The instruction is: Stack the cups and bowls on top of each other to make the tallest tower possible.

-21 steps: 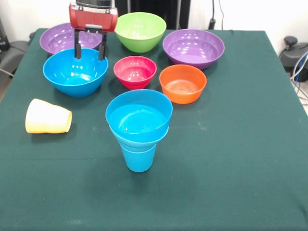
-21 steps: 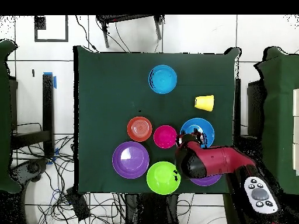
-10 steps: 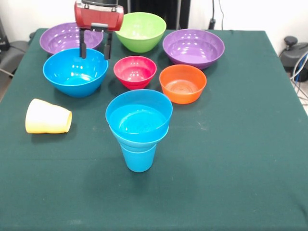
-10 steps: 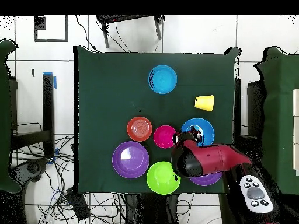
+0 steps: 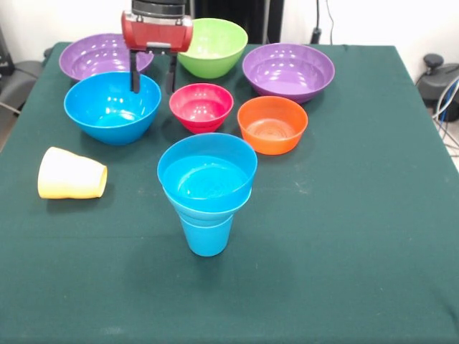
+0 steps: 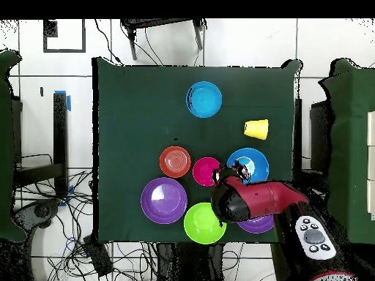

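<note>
Blue tower (image 5: 207, 188), six loose bowls, one yellow cup (image 5: 71, 174).

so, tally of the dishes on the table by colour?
Blue: 4, one loose bowl, plus the tower of a cup and two bowls
Purple: 2
Green: 1
Pink-red: 1
Orange: 1
Yellow: 1 cup, on its side
Total: 10
</note>
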`<state>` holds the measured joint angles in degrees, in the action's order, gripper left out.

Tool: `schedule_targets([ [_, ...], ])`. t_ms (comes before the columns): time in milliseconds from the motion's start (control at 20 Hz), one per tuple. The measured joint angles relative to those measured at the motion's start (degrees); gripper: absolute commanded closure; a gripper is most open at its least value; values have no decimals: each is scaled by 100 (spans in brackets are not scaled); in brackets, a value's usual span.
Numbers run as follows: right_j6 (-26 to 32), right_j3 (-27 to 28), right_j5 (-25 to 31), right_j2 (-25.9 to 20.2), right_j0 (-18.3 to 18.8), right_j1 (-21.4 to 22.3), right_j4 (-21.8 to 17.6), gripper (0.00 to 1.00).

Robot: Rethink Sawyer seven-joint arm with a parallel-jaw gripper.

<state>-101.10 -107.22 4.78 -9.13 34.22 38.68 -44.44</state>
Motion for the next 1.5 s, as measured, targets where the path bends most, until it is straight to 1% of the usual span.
schedule_targets([
  [850,0,2,-23,46,-153,-495,-1,0],
  [1500,0,11,-24,27,-12,-537,0,0],
])
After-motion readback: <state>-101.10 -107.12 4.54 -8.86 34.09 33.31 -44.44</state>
